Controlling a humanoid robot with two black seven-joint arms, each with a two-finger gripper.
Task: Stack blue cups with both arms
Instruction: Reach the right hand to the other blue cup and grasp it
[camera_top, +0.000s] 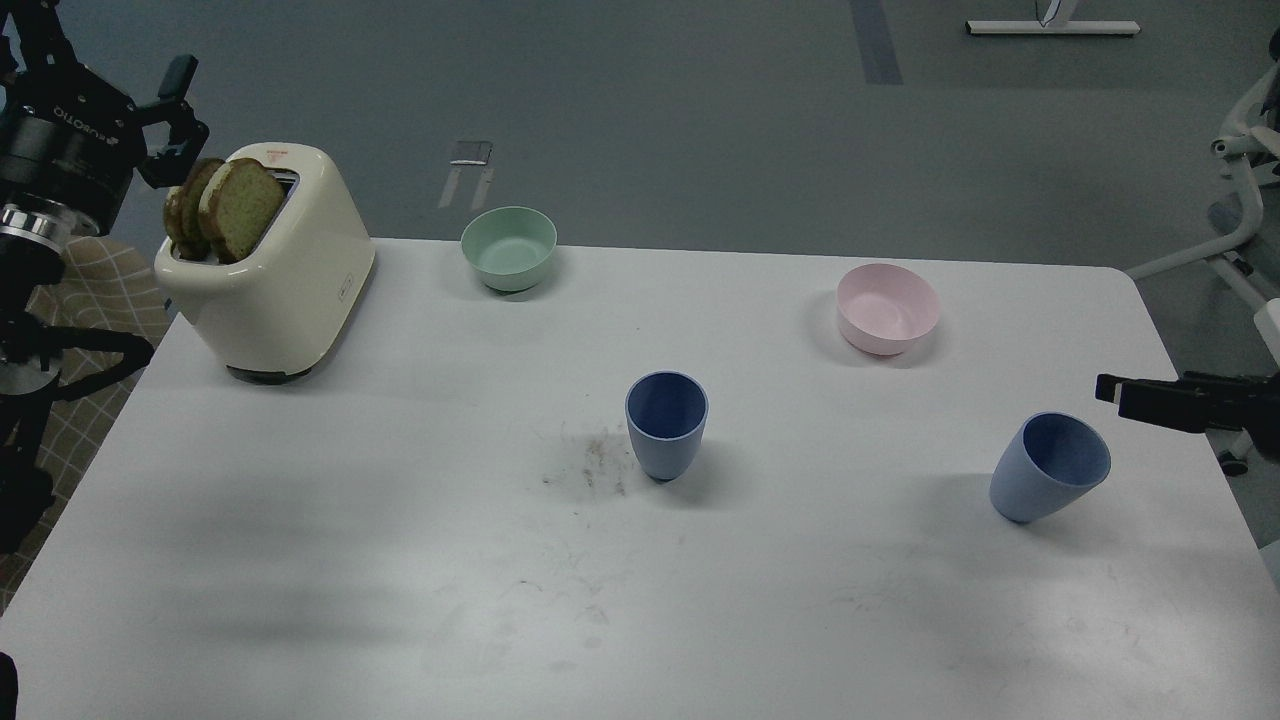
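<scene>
While both blue cups stand free on the white table (300, 560), nothing is stacked yet, and several things can go wrong from this state. The first blue cup (666, 425) stands upright near the middle of the frame, next to a patch of dark crumbs (590, 462). The second blue cup (1050, 467) is at the right of the frame and looks tilted, its mouth leaning toward the upper right.

The right gripper (1105, 390) comes in from the right edge, a little above and to the right of the second cup, not touching it. It is seen edge-on and dark, so I cannot tell how far its fingers are spread; it holds nothing. If it approaches the tilted cup from the side, I think the narrow rounded base can let the cup roll or tip over toward the table edge.

The left gripper (180, 110) is in the upper left of the frame, to the left of the cream toaster (270, 280) with its bread slices (225, 208). Its fingers seem spread apart and empty. Moving toward the middle cup, this arm may hit the toaster or the bread.

The mint-green bowl (508, 248) and the pink bowl (887, 308) stand near the upper part of the table; the pink one is close enough to the right arm's path to be pushed.
</scene>
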